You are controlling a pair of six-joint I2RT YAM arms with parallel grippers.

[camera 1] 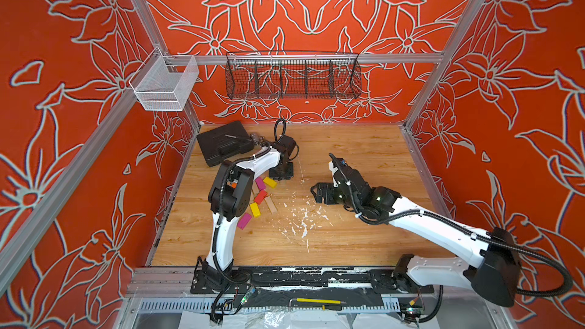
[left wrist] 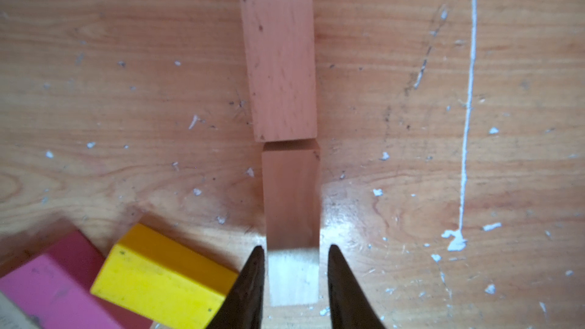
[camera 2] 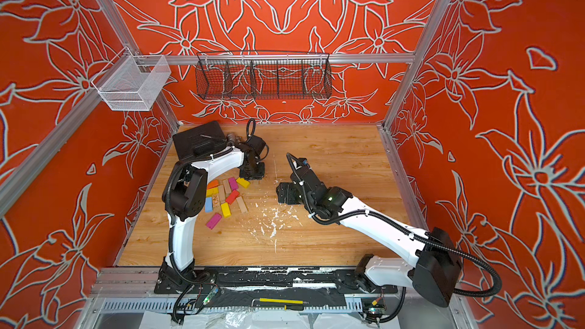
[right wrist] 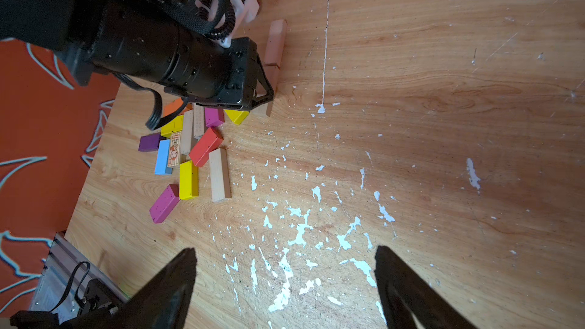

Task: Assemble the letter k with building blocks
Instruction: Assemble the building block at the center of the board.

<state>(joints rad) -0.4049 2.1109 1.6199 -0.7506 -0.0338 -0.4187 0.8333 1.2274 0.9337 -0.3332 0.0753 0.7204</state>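
- Near pale block (left wrist: 291, 204): plain wood, flat on the counter (left wrist: 95, 58), left of centre and about mid-depth. Its near end sits between the fingers of the left claw (left wrist: 295, 246).
- Left claw: pointed down at the counter and parted only narrowly. A thin gap shows between each finger and the block's sides, so nothing is clamped.
- Far pale block (left wrist: 280, 55): plain wood, flat, end to end with the near one on its far side. A hairline gap separates them, and together they form one bar running near to far. The left arm hides both in both top views.
- Yellow block (left wrist: 164, 276) and magenta block (left wrist: 47, 289): side by side, just left of the left claw.
- Loose heap, near-left of the claw: red bar (camera 2: 232, 197), blue bar (camera 2: 208, 205), orange bar (camera 2: 212, 184), purple bar (right wrist: 148, 142), long pale bar (camera 2: 242, 204), second yellow bar (camera 2: 225, 210). A second magenta bar (camera 2: 213, 220) lies at its near edge.
- Right claw (right wrist: 285, 250): spread wide, empty, hanging over white paint flecks (right wrist: 297, 235), right of the heap and well apart from every block.
- Black case (camera 1: 221, 145): far-left corner of the counter.
- Black wire basket: hung on the far rail. White mesh basket: hung on the left rail.
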